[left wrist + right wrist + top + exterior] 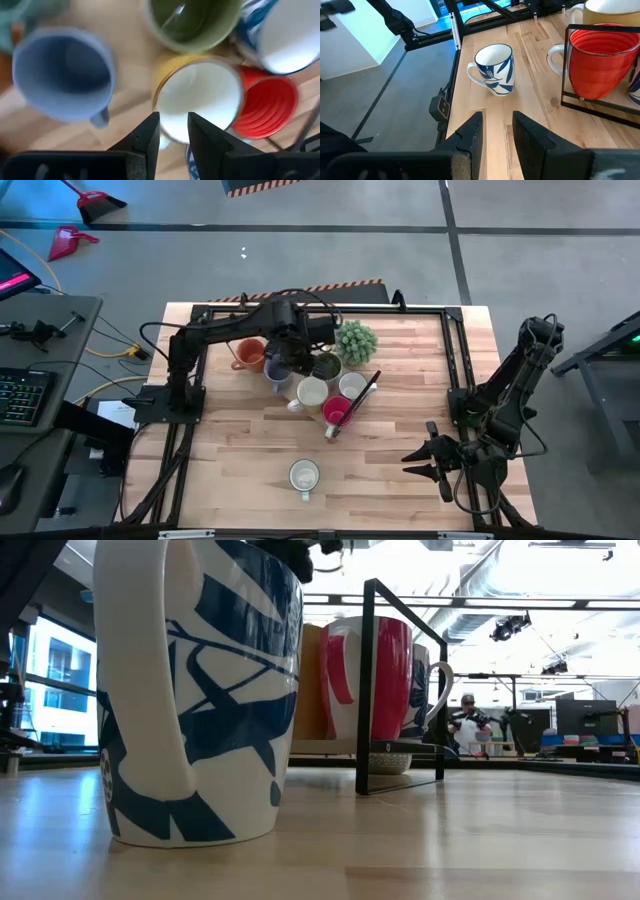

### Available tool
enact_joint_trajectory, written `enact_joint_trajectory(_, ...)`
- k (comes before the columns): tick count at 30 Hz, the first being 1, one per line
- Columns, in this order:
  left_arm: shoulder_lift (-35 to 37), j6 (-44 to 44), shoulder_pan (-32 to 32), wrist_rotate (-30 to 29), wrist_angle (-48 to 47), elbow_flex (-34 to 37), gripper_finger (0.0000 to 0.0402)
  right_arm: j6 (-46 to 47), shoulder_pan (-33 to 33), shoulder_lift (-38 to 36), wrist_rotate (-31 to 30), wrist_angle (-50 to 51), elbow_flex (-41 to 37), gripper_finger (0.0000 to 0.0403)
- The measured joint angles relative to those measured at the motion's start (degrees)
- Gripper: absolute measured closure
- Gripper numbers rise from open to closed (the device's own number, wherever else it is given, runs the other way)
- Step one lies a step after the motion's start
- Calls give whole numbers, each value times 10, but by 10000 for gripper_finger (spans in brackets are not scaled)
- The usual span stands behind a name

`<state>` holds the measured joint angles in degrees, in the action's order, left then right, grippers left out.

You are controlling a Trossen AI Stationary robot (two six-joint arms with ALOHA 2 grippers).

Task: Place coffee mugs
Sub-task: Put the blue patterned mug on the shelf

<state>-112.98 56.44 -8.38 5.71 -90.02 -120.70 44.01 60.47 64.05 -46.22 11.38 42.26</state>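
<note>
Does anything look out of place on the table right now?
One white mug with blue leaf print stands alone near the front edge, apart from the cluster by the potted plant. It is upright; nothing looks spilled or broken.
</note>
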Motion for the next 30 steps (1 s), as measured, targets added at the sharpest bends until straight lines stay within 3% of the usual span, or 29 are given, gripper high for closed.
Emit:
enact_joint_trajectory(5,25,-98,5,-49,2,-65,325,0,-1,0,-1,0,0,315)
enact_joint_trajectory(9,79,-178,23,-127,2,-119,337,-4,-2,0,-11,0,0,315)
enact_joint_trajectory(14,189,-236,67,-210,-1,-131,347,-5,-2,0,-36,0,0,315)
enact_joint_trajectory(19,252,-261,152,-228,0,-128,350,-5,-2,0,-52,0,0,315)
enact_joint_trajectory(23,283,-281,228,-228,1,-71,351,-10,-2,0,-52,0,0,315)
enact_joint_trajectory(30,373,-254,325,-224,0,123,351,-82,-2,0,-83,1,0,315)
